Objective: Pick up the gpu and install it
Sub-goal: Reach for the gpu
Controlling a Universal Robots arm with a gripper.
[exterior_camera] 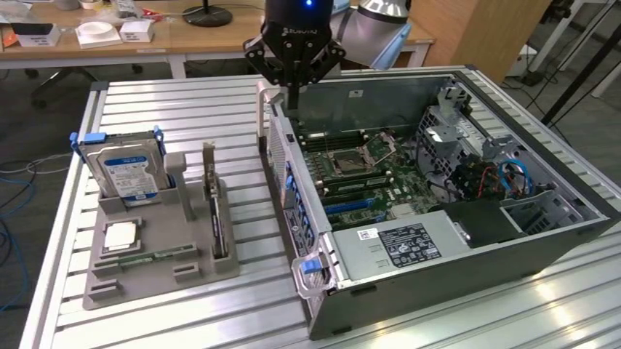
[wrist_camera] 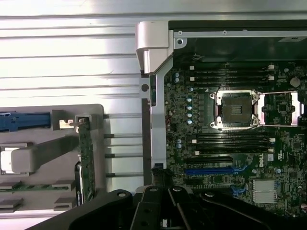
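Silver slats make up the worktop (exterior_camera: 174, 102) in the exterior view, where an open computer case (exterior_camera: 543, 240) lies on its side with its motherboard (exterior_camera: 359, 174) facing up. Beside the case, toward the exterior view's left, sits a grey holder (exterior_camera: 194, 273). The gpu (exterior_camera: 214, 211) stands on its edge in a slot there, near the blue-labelled hard drive (exterior_camera: 124, 173), which is upright too. The black hand (exterior_camera: 289, 93) hangs above the case's far corner, well apart from the gpu, with its fingers drawn together and nothing between them. In the wrist view the gpu (wrist_camera: 86, 158) shows edge-on as a narrow green strip in the holder (wrist_camera: 45, 139), apart from the case wall (wrist_camera: 158, 120). On the other side of that wall the motherboard (wrist_camera: 230, 158) spreads out with its bare processor socket (wrist_camera: 236, 109). The hand (wrist_camera: 160, 199) shows as dark linkages, seemingly over the case wall, though its tips are hard to make out.
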